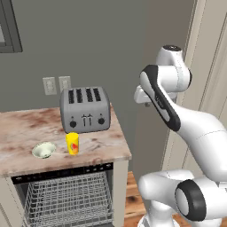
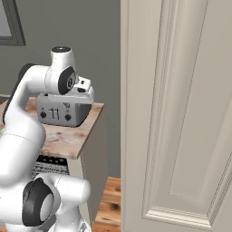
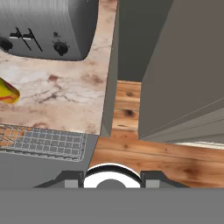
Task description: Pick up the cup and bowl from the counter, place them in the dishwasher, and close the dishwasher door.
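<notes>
The yellow cup (image 1: 72, 143) stands upright on the marbled counter (image 1: 26, 126), in front of the toaster; its edge shows as cup (image 3: 6, 92) in the hand view. The pale bowl (image 1: 43, 150) sits just left of the cup. Below the counter the dishwasher (image 1: 62, 173) stands open, with its grey wire rack (image 1: 66, 199) pulled forward. A flat grey panel (image 3: 30, 170) under the rack (image 3: 43, 142) looks like the lowered dishwasher door. My gripper (image 3: 111, 179) hangs high off the counter's right end, open and holding nothing.
A silver four-slot toaster (image 1: 84, 108) stands at the back of the counter. A tall beige panelled door (image 2: 181, 113) rises close on the right. Wooden floor (image 3: 131, 144) lies past the counter's end, and a grey wall (image 1: 102, 40) is behind.
</notes>
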